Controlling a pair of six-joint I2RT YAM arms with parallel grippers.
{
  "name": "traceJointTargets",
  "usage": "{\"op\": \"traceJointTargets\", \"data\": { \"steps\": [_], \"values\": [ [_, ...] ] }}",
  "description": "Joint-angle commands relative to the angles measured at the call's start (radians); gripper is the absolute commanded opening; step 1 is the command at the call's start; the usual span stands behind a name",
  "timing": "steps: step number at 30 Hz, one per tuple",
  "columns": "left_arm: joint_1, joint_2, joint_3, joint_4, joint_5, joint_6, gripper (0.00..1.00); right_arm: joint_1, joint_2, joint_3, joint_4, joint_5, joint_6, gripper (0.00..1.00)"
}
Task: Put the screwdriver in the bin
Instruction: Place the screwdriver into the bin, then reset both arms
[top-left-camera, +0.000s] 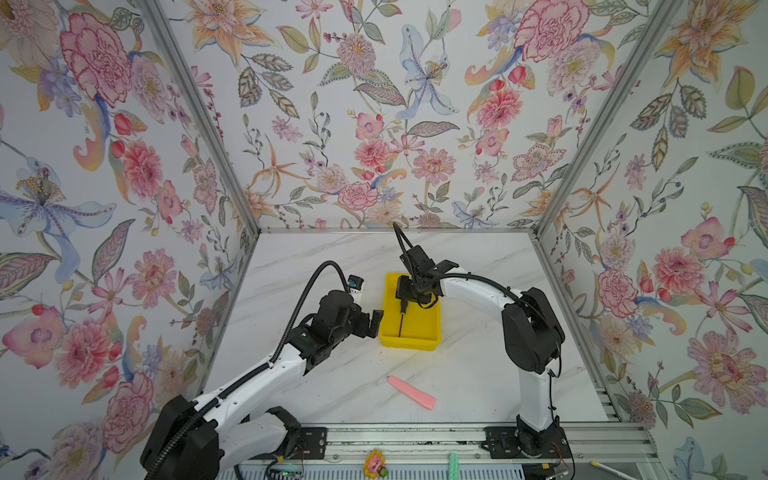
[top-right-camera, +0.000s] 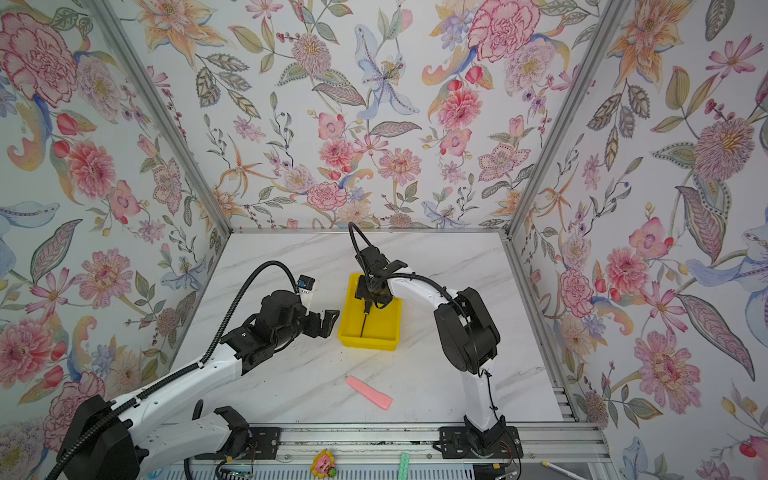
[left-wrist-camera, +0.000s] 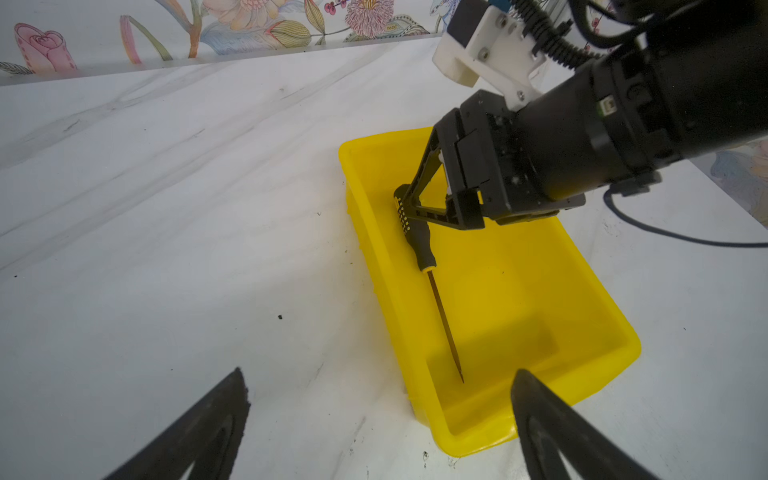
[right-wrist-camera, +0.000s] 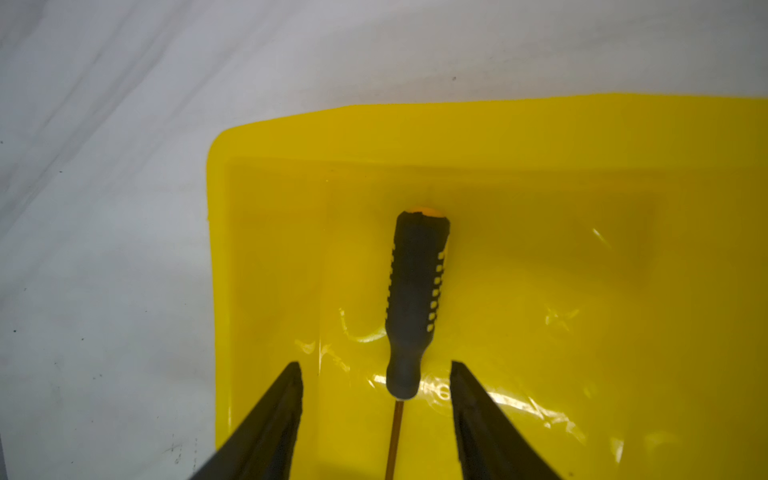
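Screwdriver (right-wrist-camera: 415, 307) lies on the bin (right-wrist-camera: 540, 124) floor, right hand (right-wrist-camera: 375, 365) spread either side of its handle, not touching: I'd lift straight up clear of the bin wall; left hand (left-wrist-camera: 379, 370), also spread, sits just beside the bin.

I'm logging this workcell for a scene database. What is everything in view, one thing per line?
screwdriver: one, black handle with dark shaft, lying inside the bin
bin: one, yellow, mid-table
stick: one, pink, on the table, nearer the front rail than the bin
table: one, white marble
walls: three, floral print, around the table
small toy: one, yellow and pink, by the front rail
studded strip: one, green, by the front rail
left claw: one, black, open, beside the bin
right claw: one, black, open, over the bin, either side of the screwdriver handle without touching it
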Motion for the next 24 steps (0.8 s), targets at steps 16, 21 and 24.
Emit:
{"op": "traceJointTargets", "data": {
  "steps": [16,21,24],
  "values": [
    [0.059,-0.036,0.002,0.041,-0.211,0.036,0.99,0.006,-0.398,-0.191,0.104,0.292,-0.208,0.99],
    [0.117,-0.071,-0.025,0.060,-0.349,0.041,0.99,-0.050,-0.582,-0.350,0.124,0.397,-0.242,0.99],
    [0.165,-0.064,-0.032,0.052,-0.416,0.021,0.99,-0.151,-0.726,-0.502,0.203,0.368,-0.273,0.99]
  ]
}}
